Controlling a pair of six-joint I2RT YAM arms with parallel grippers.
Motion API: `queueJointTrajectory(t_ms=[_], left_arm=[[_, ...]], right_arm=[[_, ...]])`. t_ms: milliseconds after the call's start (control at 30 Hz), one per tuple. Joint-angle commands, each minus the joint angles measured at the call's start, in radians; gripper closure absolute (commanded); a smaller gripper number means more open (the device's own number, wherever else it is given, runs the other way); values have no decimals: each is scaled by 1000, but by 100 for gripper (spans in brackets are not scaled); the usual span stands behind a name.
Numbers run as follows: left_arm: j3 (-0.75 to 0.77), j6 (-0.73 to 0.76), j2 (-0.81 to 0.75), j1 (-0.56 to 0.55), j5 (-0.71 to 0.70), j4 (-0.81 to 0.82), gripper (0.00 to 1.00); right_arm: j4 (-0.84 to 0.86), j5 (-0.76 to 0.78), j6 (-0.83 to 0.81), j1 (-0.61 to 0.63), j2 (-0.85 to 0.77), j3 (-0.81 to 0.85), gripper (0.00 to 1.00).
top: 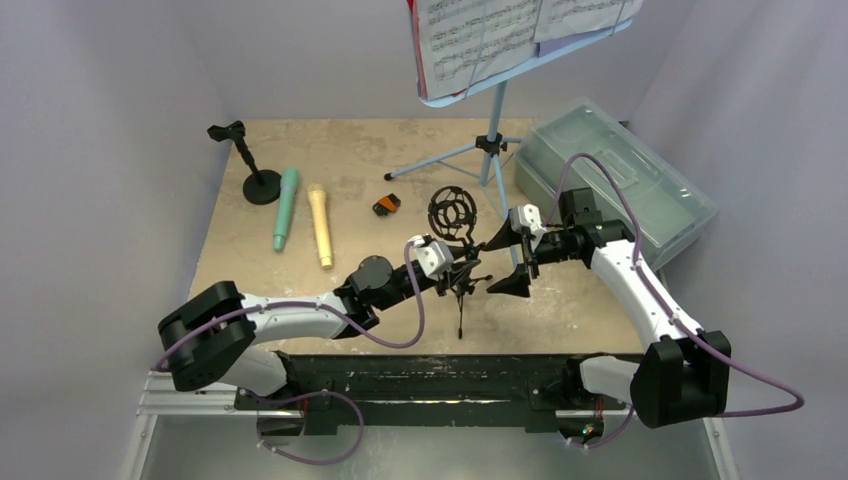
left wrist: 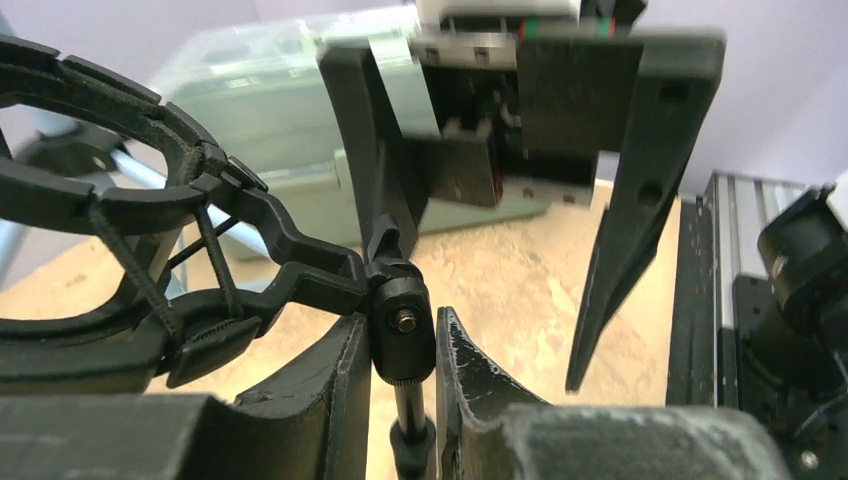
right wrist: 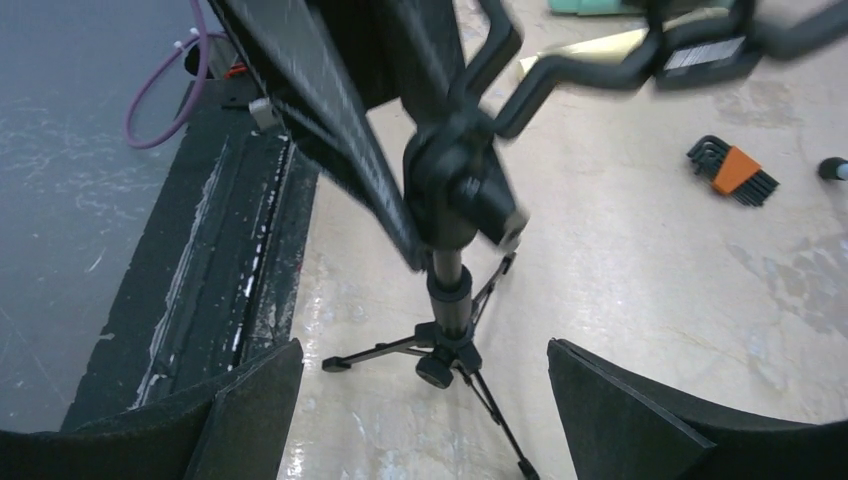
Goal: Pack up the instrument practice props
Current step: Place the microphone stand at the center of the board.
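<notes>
two arms meet over the middle of the table, at the black microphone tripod. the left gripper has its jaws drawn in tight on the knuckle just under the tripod's ring mount, one finger pressed to each side. the tripod stands upright, legs spread on the table. the right gripper hangs just beside it, jaws spread wide and holding nothing.

to the left, well apart from the arms, the teal microphone and the beige microphone lie side by side, with the round-base pole standing just behind them. a small orange set of hex keys lies between the beige microphone and the tripod. at the back, the music rack stands on its legs with white music sheets on it. the grey-green box sits at the right, behind the right arm.
</notes>
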Motion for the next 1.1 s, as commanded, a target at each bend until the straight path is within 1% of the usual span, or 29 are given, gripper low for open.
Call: queueJointTrajectory(t_ms=[0, 67, 100, 200, 267, 300, 333, 400, 500, 633, 733, 833, 900, 933, 967, 1067], left_arm=[[42, 40, 59, -2, 35, -36, 95], [30, 38, 69, -2, 18, -29, 85], [19, 37, 69, -2, 9, -21, 78], [-26, 19, 52, -2, -16, 11, 52], [-55, 8, 34, -2, -32, 30, 38], [-66, 4, 24, -2, -39, 31, 33], [-75, 4, 15, -1, -45, 28, 29], [-92, 3, 0, -1, -52, 19, 25], [-124, -12, -20, -2, -61, 17, 23], [-148, -16, -16, -2, -62, 50, 23], [-122, -6, 20, -2, -61, 70, 23], [-89, 1, 82, -2, -48, 78, 26], [-75, -4, 114, -2, -46, 91, 32], [-69, -5, 126, -2, -46, 94, 37], [-65, -6, 136, -1, -47, 96, 46], [-65, -12, 144, -1, -57, 105, 86]], right_arm=[[2, 13, 17, -31, -32, 40, 5], [2, 13, 17, -33, -31, 41, 5], [2, 13, 16, -34, -31, 40, 5], [4, 15, 15, -35, -28, 39, 4], [2, 15, 15, -34, -26, 38, 4], [2, 15, 15, -34, -26, 38, 4], [2, 15, 15, -34, -26, 38, 4], [1, 13, 15, -35, -26, 38, 4], [-1, 11, 12, -35, -26, 38, 4], [-1, 7, 11, -35, -24, 35, 4], [-2, 6, 11, -34, -23, 35, 4], [-2, 4, 10, -34, -23, 35, 4], [-3, 4, 9, -36, -23, 35, 4], [-4, 4, 8, -36, -22, 34, 4], [-4, 4, 8, -35, -21, 33, 4], [-6, 2, 5, -35, -19, 33, 4]])
